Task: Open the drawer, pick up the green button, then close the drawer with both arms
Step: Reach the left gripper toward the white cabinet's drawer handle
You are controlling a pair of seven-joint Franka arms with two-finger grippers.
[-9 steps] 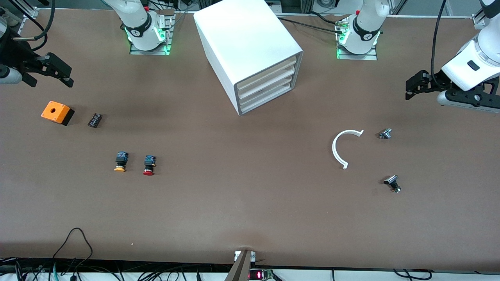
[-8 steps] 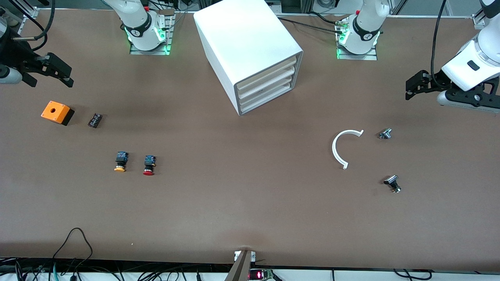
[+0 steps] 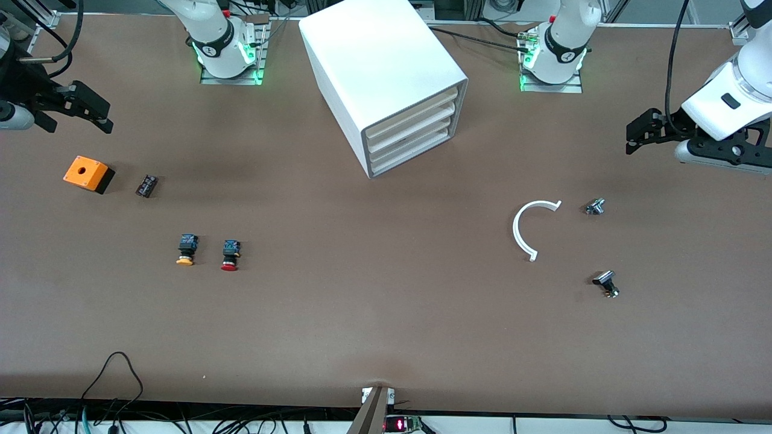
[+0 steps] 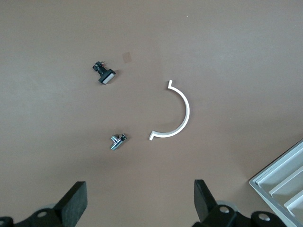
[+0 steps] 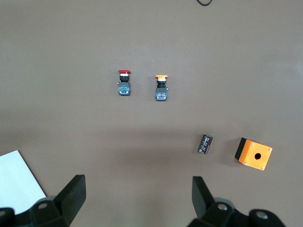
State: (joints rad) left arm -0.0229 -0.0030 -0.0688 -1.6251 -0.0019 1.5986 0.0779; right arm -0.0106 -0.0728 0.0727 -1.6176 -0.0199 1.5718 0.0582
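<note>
No readable text, label, brand, number or sign shows on anything here.

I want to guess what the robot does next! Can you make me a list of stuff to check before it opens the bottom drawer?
1. Lowest cream-fronted drawer of the big white box cabinet shut and ready to pull: ok.
2. Table in front of the drawers free of things: ok.
3. Left end effector open and holding nothing, over the left arm's end of the table: ok.
4. Right end effector open and holding nothing, over the right arm's end of the table: ok.
5. Green-capped button seen: not ok. Only a yellow-capped button and a red-capped button lie on the table.
6. Button inside the drawer: cannot tell.
</note>
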